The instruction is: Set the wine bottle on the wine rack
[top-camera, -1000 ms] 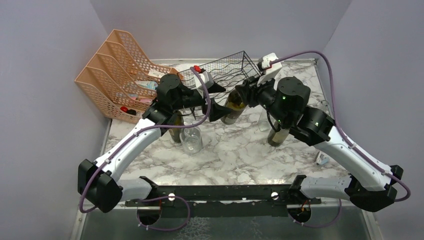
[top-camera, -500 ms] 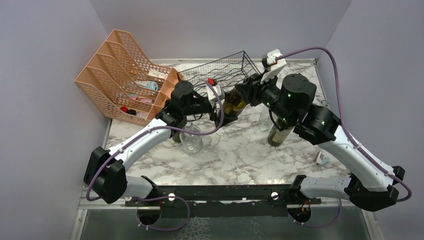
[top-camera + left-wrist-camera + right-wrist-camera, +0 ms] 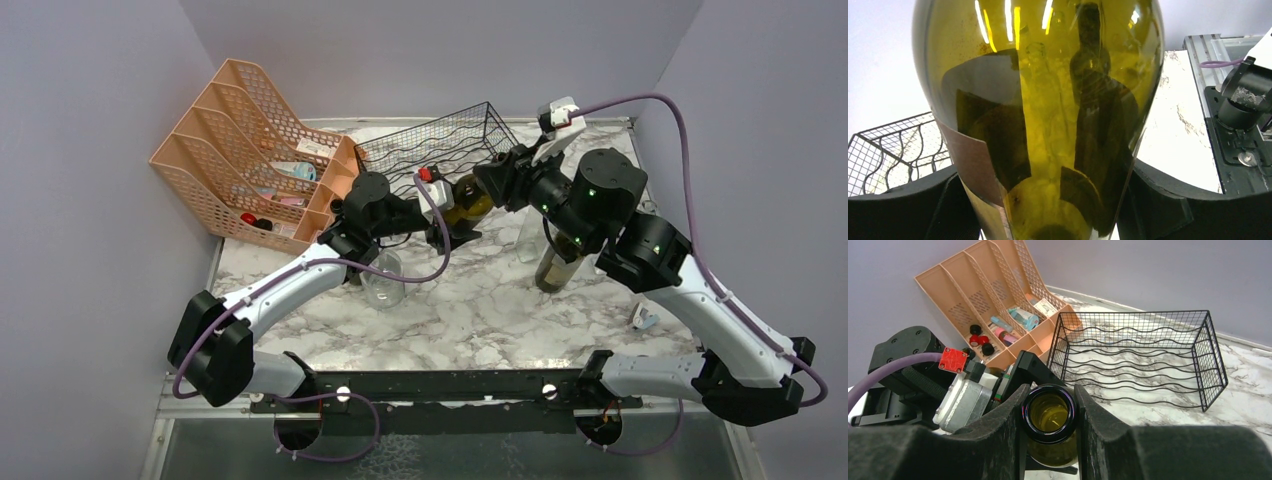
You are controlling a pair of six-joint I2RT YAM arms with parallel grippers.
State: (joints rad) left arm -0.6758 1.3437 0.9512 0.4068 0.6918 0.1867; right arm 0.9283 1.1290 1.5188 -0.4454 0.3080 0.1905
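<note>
Bridging left tool (image 3: 449, 224) at base and right tool (image 3: 1049, 413) at neck: wine bottle (image 3: 1048, 105).

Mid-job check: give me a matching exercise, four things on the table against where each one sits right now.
Things
1. olive-green glass wine bottle
2. black wire wine rack
3. peach-orange plastic mesh file organizer
4. clear glass jar

Places
A. back left corner, small items inside
B. gripped by left gripper and right gripper
C. back centre, no bottle in it
D. upright on the marble tabletop

Pairs: 1-B, 2-C, 3-A, 4-D
</note>
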